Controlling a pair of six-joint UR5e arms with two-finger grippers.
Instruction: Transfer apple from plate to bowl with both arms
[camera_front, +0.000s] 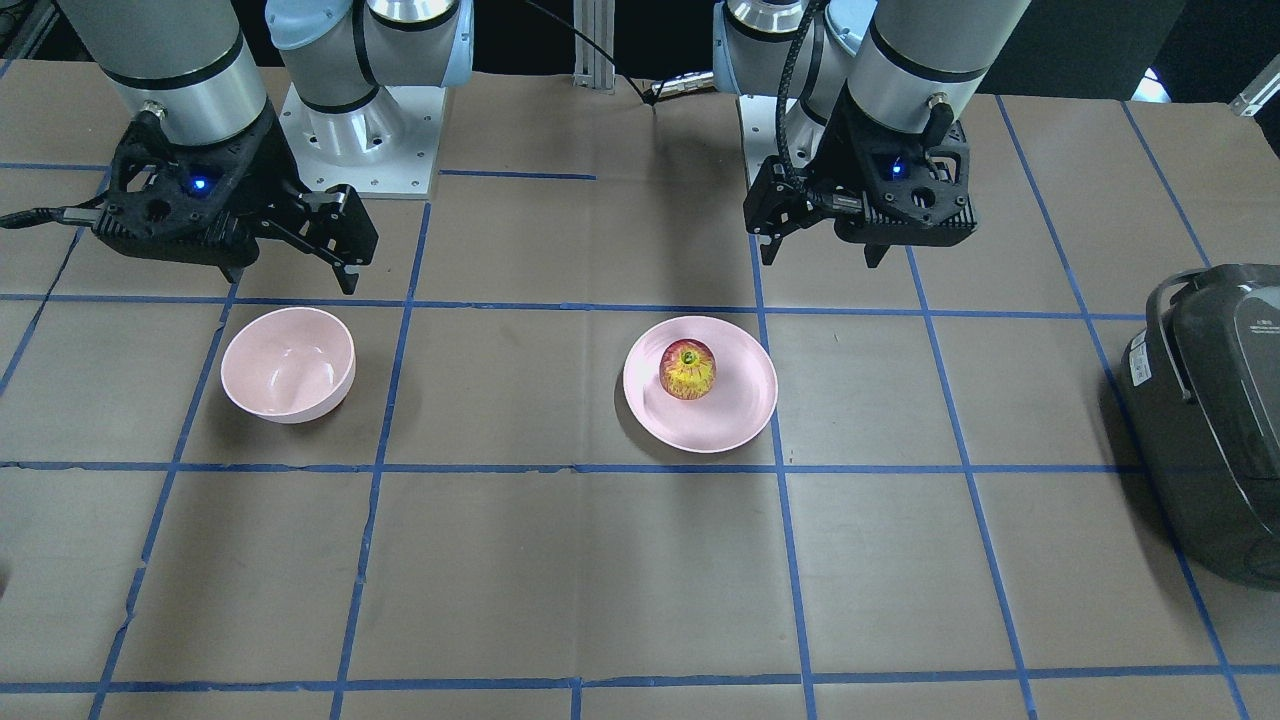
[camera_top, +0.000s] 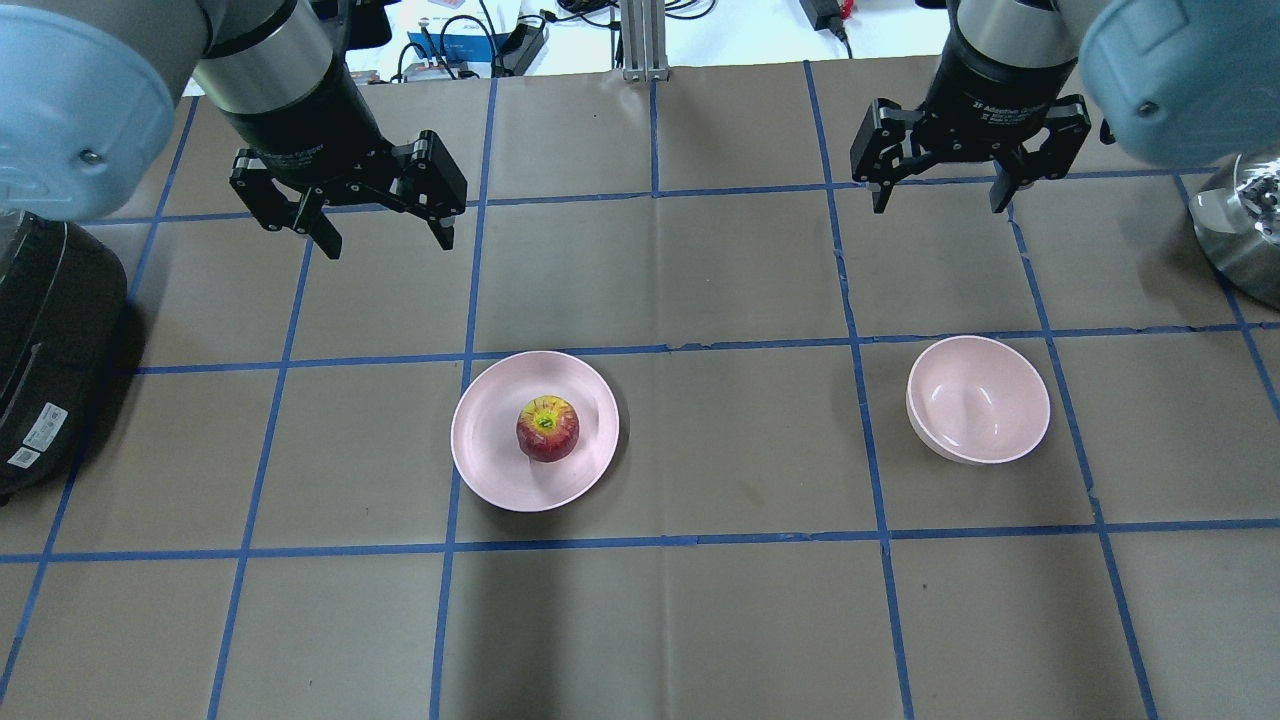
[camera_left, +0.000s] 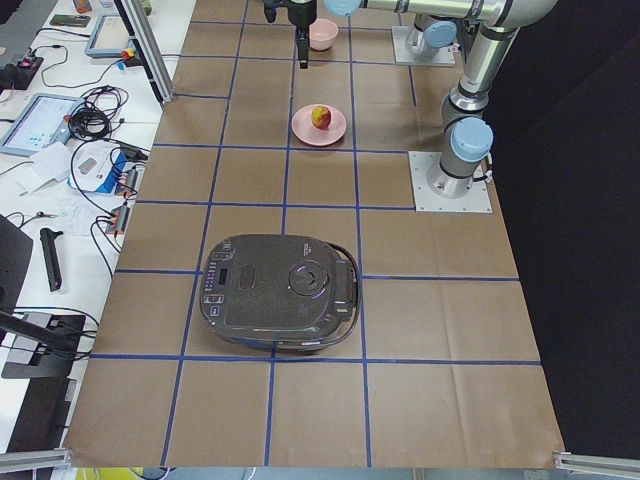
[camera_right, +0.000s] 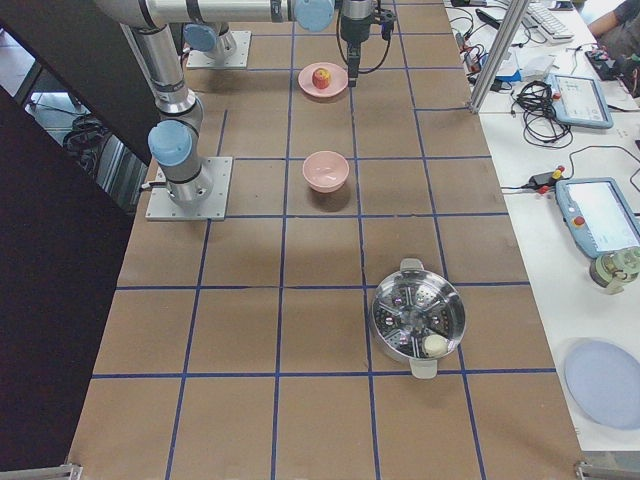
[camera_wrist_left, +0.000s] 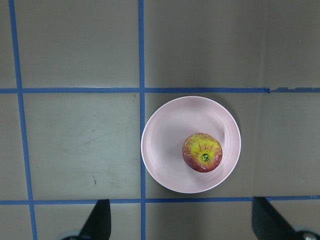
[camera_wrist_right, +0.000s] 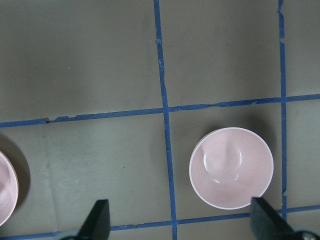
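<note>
The left gripper (camera_top: 385, 240) hangs high, its black fingers spread wide, holding nothing. The small, round, shiny apple (camera_top: 547, 428) sits on the flat, smooth pink plate (camera_top: 480, 470), well inside its rim. Brown paper (camera_top: 740, 440) with blue tape lines stretches to the deep, glossy bowl (camera_top: 978, 400). The right gripper (camera_top: 940, 205) is wide too.

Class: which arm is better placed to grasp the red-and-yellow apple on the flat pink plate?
Left: the left gripper hangs open nearer the apple; the right gripper is by the pink bowl.
</note>
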